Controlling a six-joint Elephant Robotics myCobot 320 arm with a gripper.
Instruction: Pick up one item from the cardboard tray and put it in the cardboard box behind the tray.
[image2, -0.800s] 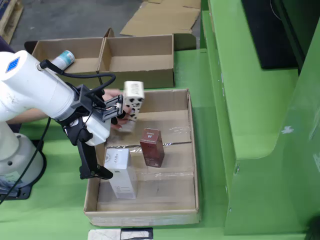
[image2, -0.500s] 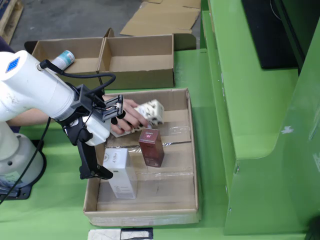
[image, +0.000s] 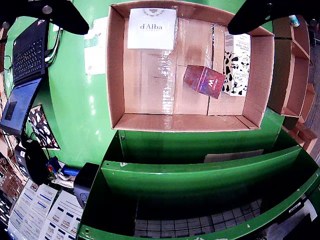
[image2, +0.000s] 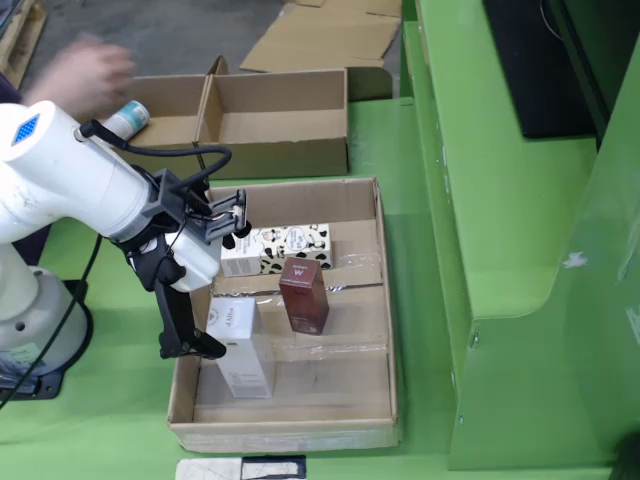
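The cardboard tray (image: 118, 75) (image2: 290, 428) holds three items. A white d'Alba box (image: 151, 28) (image2: 240, 350) lies at one end, a maroon box (image: 204, 80) (image2: 304, 293) in the middle, and a cow-patterned box (image: 236, 66) (image2: 292, 242) against a side wall. My gripper (image: 159, 22) (image2: 200, 345) is open and empty. It hovers over the tray's d'Alba end, with its black fingers (image: 65, 15) spread wide. The cardboard box (image2: 280, 125) stands behind the tray in the fixed view.
A person's hand (image2: 85, 75) is near a can (image2: 128, 118) in a second cardboard box at the back left. Green shelving (image2: 500, 200) (image: 200, 175) runs beside the tray. A laptop (image: 25, 55) and papers (image: 40, 212) lie at the wrist view's left.
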